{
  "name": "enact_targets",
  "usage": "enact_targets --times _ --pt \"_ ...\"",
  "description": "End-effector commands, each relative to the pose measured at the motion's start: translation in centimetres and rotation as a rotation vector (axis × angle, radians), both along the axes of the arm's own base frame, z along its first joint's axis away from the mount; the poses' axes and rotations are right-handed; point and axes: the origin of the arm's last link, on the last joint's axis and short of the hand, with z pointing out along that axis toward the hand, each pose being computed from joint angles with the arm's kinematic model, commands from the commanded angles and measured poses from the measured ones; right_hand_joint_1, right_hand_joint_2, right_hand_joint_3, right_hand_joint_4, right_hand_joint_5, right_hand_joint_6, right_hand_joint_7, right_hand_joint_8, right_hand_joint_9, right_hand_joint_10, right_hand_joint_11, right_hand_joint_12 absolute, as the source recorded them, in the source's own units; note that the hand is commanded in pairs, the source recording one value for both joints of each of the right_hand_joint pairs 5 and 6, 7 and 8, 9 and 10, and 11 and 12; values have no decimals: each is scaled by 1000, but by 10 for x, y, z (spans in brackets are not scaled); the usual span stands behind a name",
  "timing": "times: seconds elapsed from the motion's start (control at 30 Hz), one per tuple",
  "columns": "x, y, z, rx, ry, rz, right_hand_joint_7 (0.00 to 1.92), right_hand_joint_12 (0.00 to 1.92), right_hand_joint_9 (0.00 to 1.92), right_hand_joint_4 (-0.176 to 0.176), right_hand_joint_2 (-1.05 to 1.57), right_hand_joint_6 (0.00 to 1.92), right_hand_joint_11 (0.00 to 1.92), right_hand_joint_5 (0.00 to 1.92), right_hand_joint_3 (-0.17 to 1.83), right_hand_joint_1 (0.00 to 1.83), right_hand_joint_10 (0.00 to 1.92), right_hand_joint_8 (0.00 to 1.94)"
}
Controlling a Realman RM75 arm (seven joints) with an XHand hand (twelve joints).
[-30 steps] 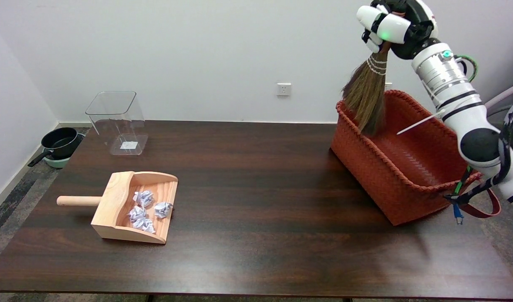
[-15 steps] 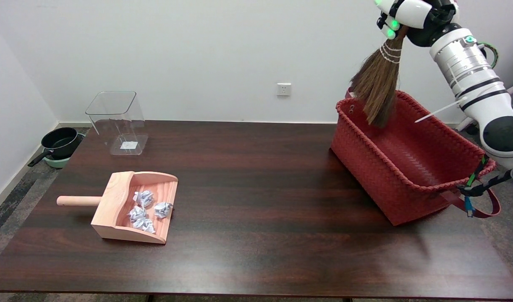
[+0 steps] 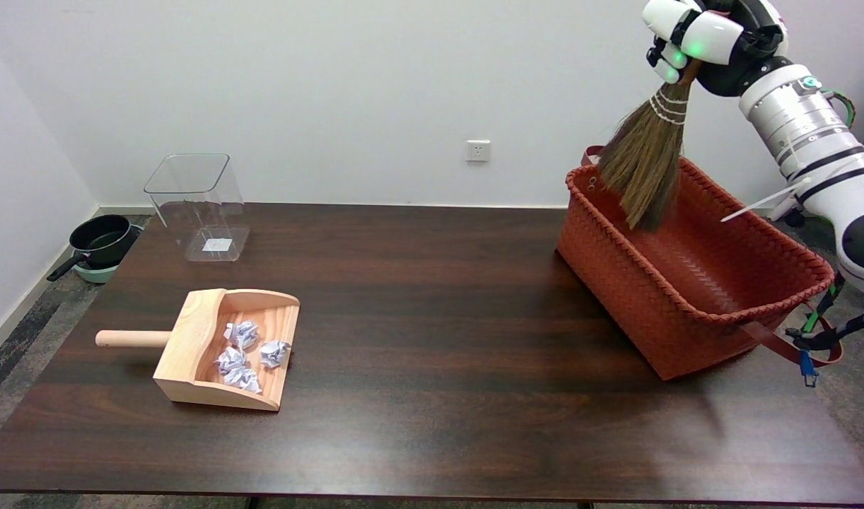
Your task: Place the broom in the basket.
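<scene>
1. The robot hand (image 3: 693, 35), high at the upper right, grasps the broom (image 3: 648, 159) by its handle, which is mostly hidden inside the fingers.
2. The broom hangs nearly upright, leaning slightly, bristles pointing down and a little left.
3. Its bristle tips dip below the rim line of the red woven basket (image 3: 637, 297), over the far end; whether they touch the floor inside cannot be told.
4. The basket stands on the desk (image 3: 432, 396).
</scene>
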Motion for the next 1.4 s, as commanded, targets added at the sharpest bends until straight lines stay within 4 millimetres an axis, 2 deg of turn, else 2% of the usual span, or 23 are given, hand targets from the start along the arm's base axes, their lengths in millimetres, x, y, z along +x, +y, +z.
enact_targets --times 0.03,0.2,0.5,0.73,0.9,1.17,1.4 --pt "-8 15 6 34 -2 -78 1920 1852 1881 0 1571 1920 1852 1920 476 1162 1881 1920" --pt "-26 16 10 21 -5 -133 1920 1851 1881 0 1571 1920 1851 1920 476 1163 1881 1920" --pt "-45 20 21 -27 60 -199 1920 1850 1881 0 1571 1920 1850 1920 475 1162 1881 1920" --pt "-67 24 20 -15 46 -269 1920 1850 1880 0 1571 1920 1850 1920 470 1161 1880 1920" --pt "-87 26 11 7 28 -315 1920 1850 1878 0 1571 1920 1850 1920 461 1162 1878 1920" --pt "-116 21 -15 75 25 -384 1920 1852 1878 0 1571 1920 1852 1920 453 1157 1878 1920" --pt "-126 22 -22 52 59 -365 1920 1851 1877 0 1571 1920 1851 1920 455 1155 1877 1920"
